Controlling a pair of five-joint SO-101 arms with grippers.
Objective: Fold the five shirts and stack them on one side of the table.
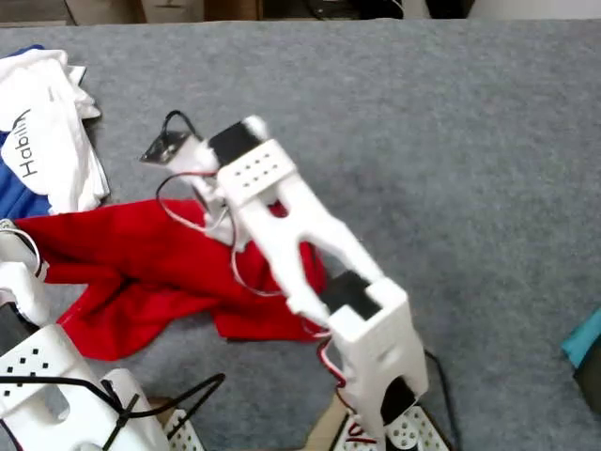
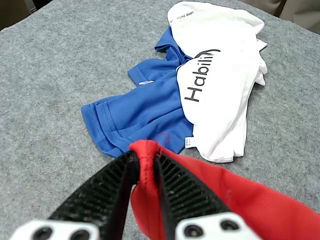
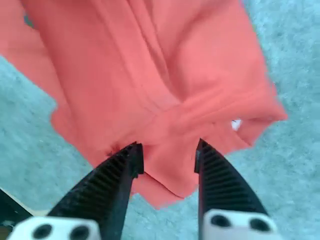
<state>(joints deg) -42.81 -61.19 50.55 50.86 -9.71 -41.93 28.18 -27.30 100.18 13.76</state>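
Note:
A red shirt [image 1: 141, 272] lies crumpled on the grey table, left of centre. My left gripper [image 2: 145, 167] is shut on a bunched edge of the red shirt [image 2: 220, 200], well above the table. Just beyond it lie a blue shirt [image 2: 140, 110] and a white printed shirt [image 2: 220, 85] that overlaps it. My right gripper [image 3: 165, 155] is open above the red shirt [image 3: 150, 75], its fingers straddling a fold near the hem without closing on it. In the high view the right arm [image 1: 282, 207] stretches over the red cloth.
The white shirt [image 1: 47, 132] and blue shirt [image 1: 19, 193] are piled at the table's far left edge. A teal object [image 1: 584, 340] pokes in at the right edge. Bare grey table [image 1: 451, 141] spreads across the middle and right.

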